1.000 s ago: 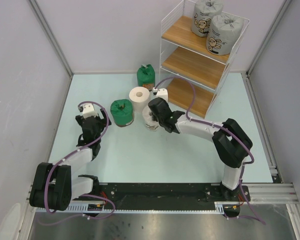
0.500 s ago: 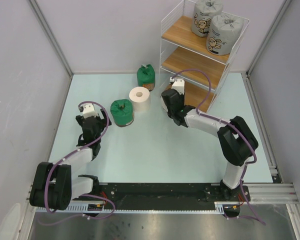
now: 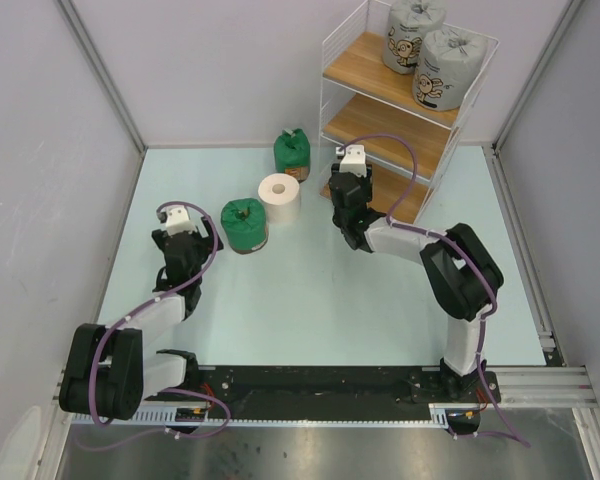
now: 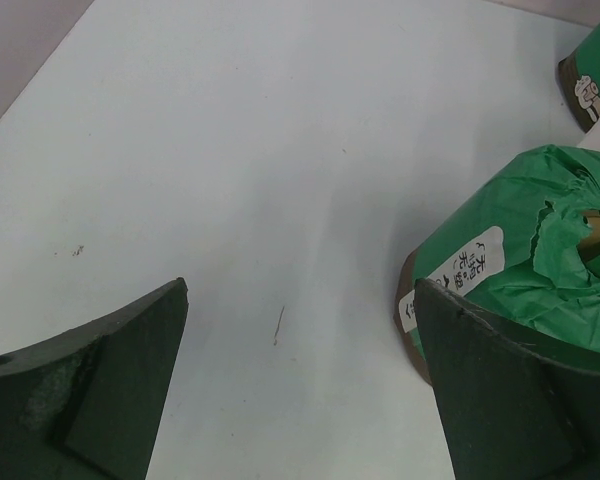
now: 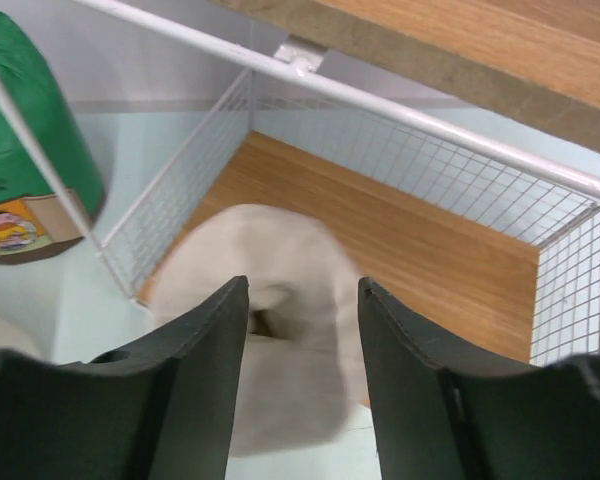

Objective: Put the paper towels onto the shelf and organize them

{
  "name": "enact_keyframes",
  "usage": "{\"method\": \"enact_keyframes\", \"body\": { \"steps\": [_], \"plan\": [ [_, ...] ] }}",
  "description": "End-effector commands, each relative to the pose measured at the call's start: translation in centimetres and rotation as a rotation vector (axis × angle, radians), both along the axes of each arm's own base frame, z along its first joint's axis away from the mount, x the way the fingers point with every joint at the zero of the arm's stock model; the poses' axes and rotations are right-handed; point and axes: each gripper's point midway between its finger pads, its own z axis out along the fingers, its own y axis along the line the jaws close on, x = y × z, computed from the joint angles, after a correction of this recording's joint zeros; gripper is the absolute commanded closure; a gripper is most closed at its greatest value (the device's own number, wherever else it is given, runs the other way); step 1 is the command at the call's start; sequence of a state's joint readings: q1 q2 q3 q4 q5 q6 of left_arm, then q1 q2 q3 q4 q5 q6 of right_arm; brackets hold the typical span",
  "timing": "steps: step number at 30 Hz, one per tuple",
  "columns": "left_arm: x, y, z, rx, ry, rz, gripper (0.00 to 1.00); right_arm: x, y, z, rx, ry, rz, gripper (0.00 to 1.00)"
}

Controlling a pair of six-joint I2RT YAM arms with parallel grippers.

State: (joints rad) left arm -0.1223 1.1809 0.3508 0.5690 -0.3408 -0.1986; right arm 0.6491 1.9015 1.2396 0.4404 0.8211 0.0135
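Note:
My right gripper is opening around the white-wrapped roll at the open front of the shelf's bottom board. The shelf stands at the back right, with two grey cartoon-print rolls on its top board. One green roll, a bare white roll and a second green roll stand on the table. My left gripper is open and empty, just left of that second green roll.
The shelf's white wire frame and mesh side are close around my right gripper. The far green roll is outside the mesh to its left. Grey walls enclose the table on three sides.
My right gripper has carried the white-wrapped roll from beside the bare white roll back and right to the bottom shelf's front. The left arm has not moved.

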Motion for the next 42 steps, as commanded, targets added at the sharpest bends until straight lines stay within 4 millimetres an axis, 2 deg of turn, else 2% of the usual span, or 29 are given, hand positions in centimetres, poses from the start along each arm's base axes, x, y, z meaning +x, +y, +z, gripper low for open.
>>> {"method": "enact_keyframes", "body": {
  "steps": [1, 4, 8, 11, 12, 14, 15, 19, 23, 25, 27, 28, 31, 32, 33, 34, 35, 37, 38, 40, 42],
  "plan": [
    [1.1, -0.3, 2.0, 0.008, -0.048, -0.015, 0.00, 1.1, -1.7, 1.9, -0.030, -0.082, -0.084, 0.47],
    [1.1, -0.3, 1.9, 0.008, -0.047, -0.015, 0.00, 1.1, -2.3, 1.6, -0.040, -0.071, -0.103, 0.45],
    [1.1, -0.3, 1.9, 0.008, -0.047, -0.017, 0.00, 0.3, -1.6, 2.1, -0.008, -0.060, -0.087, 0.41],
    [1.1, -0.3, 2.0, 0.008, -0.046, -0.017, 0.00, -1.2, 1.2, 2.4, -0.009, -0.038, -0.004, 0.39],
    [1.1, -0.3, 1.9, 0.008, -0.045, -0.017, 0.00, -2.3, 3.1, 2.5, -0.019, -0.031, 0.046, 0.37],
    [1.1, -0.3, 1.9, 0.008, -0.047, -0.015, 0.00, -3.4, 5.4, 2.8, -0.015, -0.023, 0.128, 0.34],
    [1.1, -0.3, 1.9, 0.008, -0.047, -0.015, 0.00, -4.9, 8.2, 2.8, -0.007, -0.009, 0.224, 0.32],
    [1.1, -0.3, 1.9, 0.009, -0.047, -0.014, 0.00, -7.8, 12.0, 3.5, 0.036, -0.009, 0.330, 0.29],
    [1.1, -0.3, 1.9, 0.007, -0.047, -0.013, 0.00, -8.9, 14.6, 4.2, 0.138, 0.014, 0.446, 0.26],
    [1.1, -0.3, 1.9, 0.007, -0.047, -0.013, 0.00, -9.7, 17.1, 3.4, 0.166, 0.068, 0.584, 0.24],
    [1.0, -0.2, 1.9, 0.007, -0.048, -0.012, 0.00, -10.2, 19.6, 3.8, 0.224, 0.125, 0.723, 0.21],
    [1.1, -0.2, 2.1, 0.007, -0.053, -0.012, 0.00, -10.0, 20.3, 2.4, 0.234, 0.165, 0.731, 0.20],
    [1.0, -0.2, 1.9, 0.008, -0.049, -0.010, 0.00, -9.3, 21.5, 2.9, 0.275, 0.183, 0.728, 0.19],
    [1.0, -0.3, 2.0, 0.005, -0.052, -0.011, 0.00, -9.0, 21.9, 1.7, 0.275, 0.210, 0.716, 0.18],
    [1.0, -0.3, 2.0, 0.005, -0.052, -0.011, 0.00, -8.6, 22.5, 2.7, 0.290, 0.194, 0.722, 0.18],
    [1.0, -0.2, 1.9, 0.006, -0.050, -0.011, 0.00, -8.4, 22.9, 2.7, 0.296, 0.196, 0.721, 0.18],
    [1.1, -0.3, 2.1, 0.005, -0.053, -0.013, 0.00, -8.4, 23.4, 1.1, 0.281, 0.234, 0.720, 0.18],
    [1.0, -0.3, 1.9, 0.006, -0.049, -0.011, 0.00, -7.9, 24.5, 2.0, 0.295, 0.226, 0.720, 0.17],
    [1.0, -0.2, 1.9, 0.006, -0.049, -0.011, 0.00, -7.7, 24.6, 0.8, 0.271, 0.254, 0.700, 0.17],
    [1.0, -0.2, 1.9, 0.006, -0.050, -0.010, 0.00, -7.6, 25.4, 0.8, 0.277, 0.261, 0.694, 0.17],
    [1.0, -0.2, 2.0, 0.004, -0.052, -0.010, 0.00, -7.5, 25.8, -0.1, 0.282, 0.272, 0.683, 0.17]
  ]
}}
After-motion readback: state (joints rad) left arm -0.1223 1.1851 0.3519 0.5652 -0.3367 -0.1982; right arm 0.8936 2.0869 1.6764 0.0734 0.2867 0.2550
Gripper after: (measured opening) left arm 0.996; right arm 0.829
